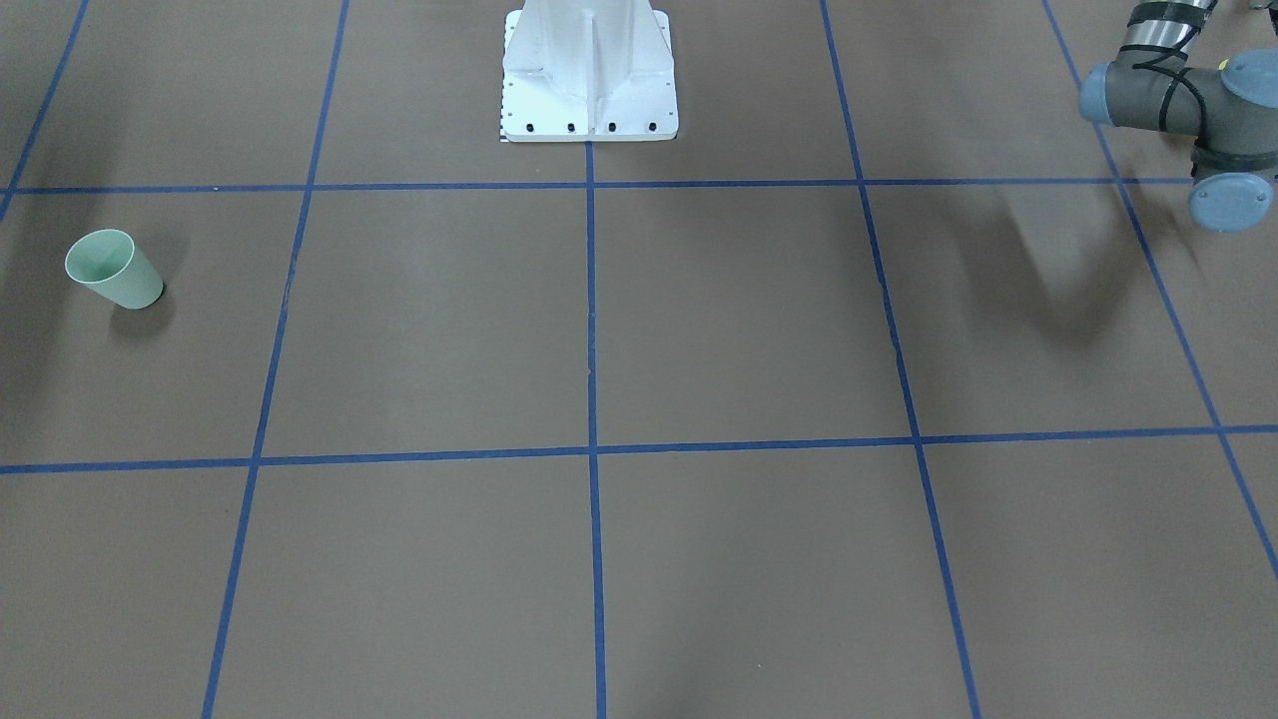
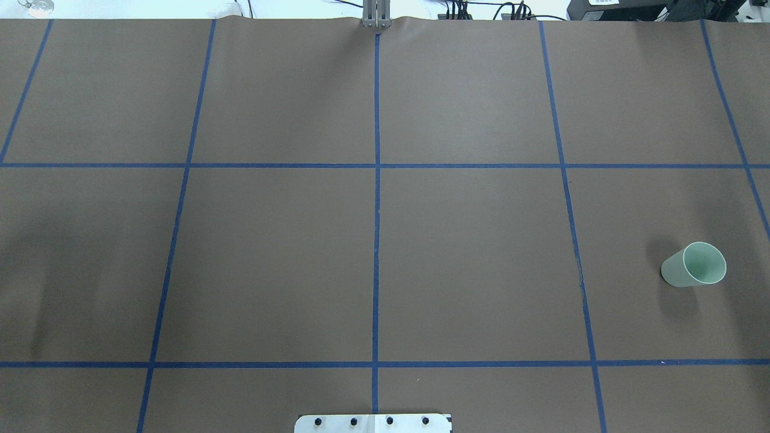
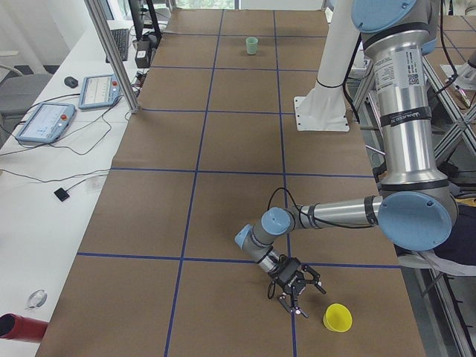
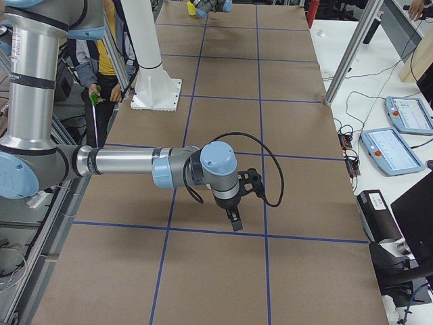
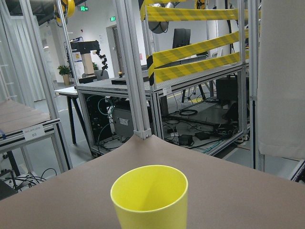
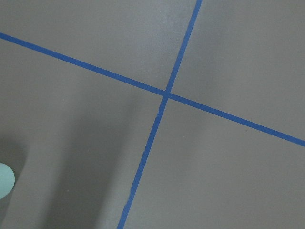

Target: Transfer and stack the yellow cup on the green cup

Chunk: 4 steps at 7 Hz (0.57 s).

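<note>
The yellow cup [image 3: 337,317] stands upright near the table's corner on my left side. It fills the lower middle of the left wrist view [image 5: 150,198]. It also shows far off in the exterior right view [image 4: 192,8]. My left gripper [image 3: 296,303] hangs low, just beside the yellow cup and apart from it; it is open. The green cup [image 2: 695,264] stands upright on my right side [image 1: 113,269]. It shows small at the far end in the exterior left view [image 3: 252,45]. Its edge shows in the right wrist view [image 6: 4,180]. My right gripper [image 4: 235,222] points down over the table; it is open.
The white robot pedestal [image 1: 589,80] stands at the table's robot side. Blue tape lines [image 2: 376,240] grid the brown table. My left arm's elbow [image 1: 1198,110] hangs over one corner. Aluminium posts [image 3: 111,52] and tablets [image 3: 44,119] flank the table. A person [image 4: 101,61] stands behind the robot.
</note>
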Motion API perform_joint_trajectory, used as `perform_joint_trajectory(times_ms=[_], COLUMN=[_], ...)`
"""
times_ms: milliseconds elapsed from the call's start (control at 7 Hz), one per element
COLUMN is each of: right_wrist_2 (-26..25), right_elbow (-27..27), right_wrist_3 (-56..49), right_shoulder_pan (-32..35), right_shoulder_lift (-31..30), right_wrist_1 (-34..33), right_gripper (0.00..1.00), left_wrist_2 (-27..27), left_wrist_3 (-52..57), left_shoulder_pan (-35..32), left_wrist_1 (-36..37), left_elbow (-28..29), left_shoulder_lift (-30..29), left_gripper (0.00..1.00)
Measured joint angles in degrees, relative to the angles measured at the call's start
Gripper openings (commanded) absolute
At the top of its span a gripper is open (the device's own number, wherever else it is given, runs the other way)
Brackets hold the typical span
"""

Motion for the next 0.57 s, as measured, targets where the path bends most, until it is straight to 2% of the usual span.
perform_joint_trajectory(times_ms=[571], right_wrist_2=[0.1], right_elbow=[0.0], right_wrist_3=[0.0], right_shoulder_pan=[-0.6], right_shoulder_lift=[0.0], right_wrist_1=[0.9], right_gripper=[1.00], left_wrist_2=[-7.6], left_wrist_3=[-1.5], left_shoulder_pan=[0.3], left_wrist_1=[-1.5], left_elbow=[7.0], left_shoulder_lift=[0.2], left_gripper=[1.00])
